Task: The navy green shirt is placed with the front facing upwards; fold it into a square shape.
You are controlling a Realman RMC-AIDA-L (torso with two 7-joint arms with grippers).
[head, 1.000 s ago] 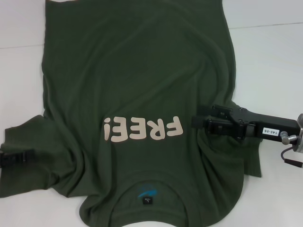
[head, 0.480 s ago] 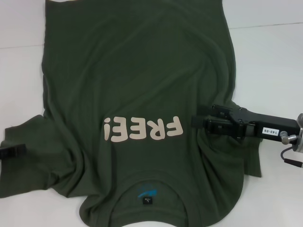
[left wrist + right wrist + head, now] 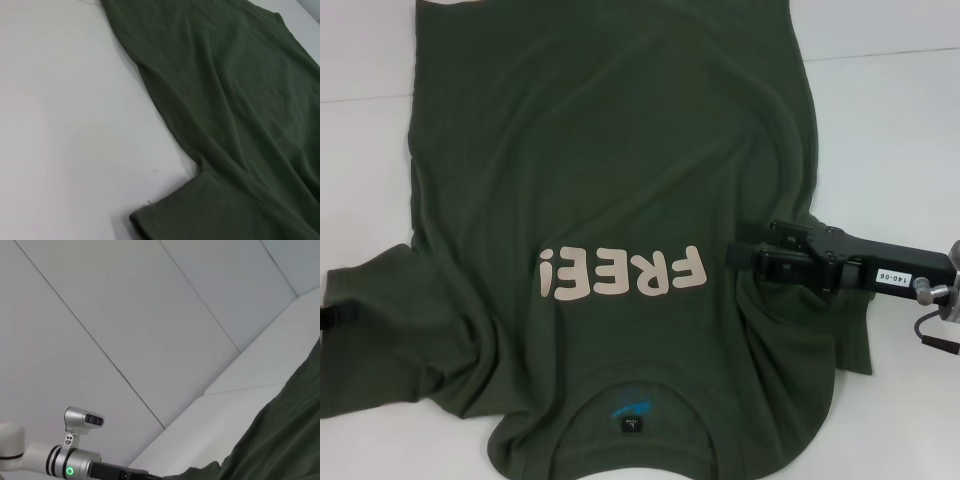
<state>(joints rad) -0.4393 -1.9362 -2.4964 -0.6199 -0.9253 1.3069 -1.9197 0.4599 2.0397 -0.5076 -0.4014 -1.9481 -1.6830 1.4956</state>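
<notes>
The right end effector [image 3: 735, 256] is open over the navy green shirt [image 3: 610, 170]; limp, light cotton, best gripped at sleeve edges beside it.

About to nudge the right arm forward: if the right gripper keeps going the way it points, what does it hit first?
The right gripper lies low over the navy green shirt, aimed across the chest. Going straight, it would likely first meet the cream FREE lettering, though its height above the cloth is unclear.
</notes>
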